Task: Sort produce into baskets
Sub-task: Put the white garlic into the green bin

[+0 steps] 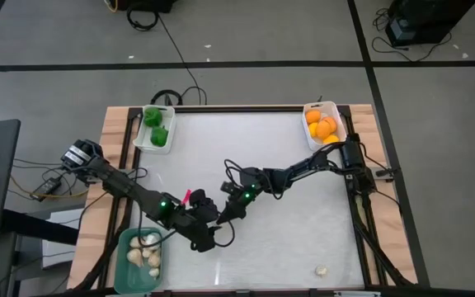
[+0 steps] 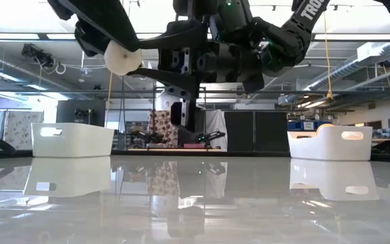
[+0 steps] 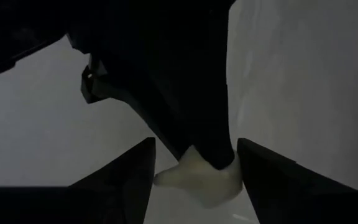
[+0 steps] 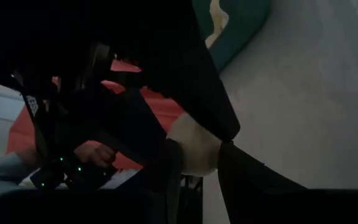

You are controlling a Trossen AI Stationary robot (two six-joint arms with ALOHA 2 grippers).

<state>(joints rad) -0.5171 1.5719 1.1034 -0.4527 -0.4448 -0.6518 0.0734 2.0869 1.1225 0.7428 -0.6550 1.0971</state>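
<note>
A whitish mushroom-like piece (image 2: 122,59) hangs in the air above the middle of the table, where my two grippers meet. My left gripper (image 1: 208,238) reaches in from the table's left and my right gripper (image 1: 219,216) from the right, and only the right one is shut on the piece, the left one still part open around it. It shows between my left fingers in the left wrist view (image 3: 197,177) and between my right fingers in the right wrist view (image 4: 194,149). The teal bin (image 1: 126,268) at the near left holds several whitish pieces (image 1: 147,252). My left gripper has the whitish piece between its two fingers (image 3: 263,180), and the piece's sides (image 3: 166,177) fill the gap from one finger to the other. The piece is lifted clear of the table. The right arm's finger covers its top. My right gripper pinches the same piece at its fingertips (image 4: 173,168), with the piece's rounded side (image 4: 197,158) showing between them. In the low view the fingers come nearly level from the table's right. The left arm's finger hides the rest of the piece.
A white bin with green peppers (image 1: 155,128) stands at the far left and a white bin with orange and yellow fruits (image 1: 322,124) at the far right. One loose whitish piece (image 1: 322,270) lies near the front right edge.
</note>
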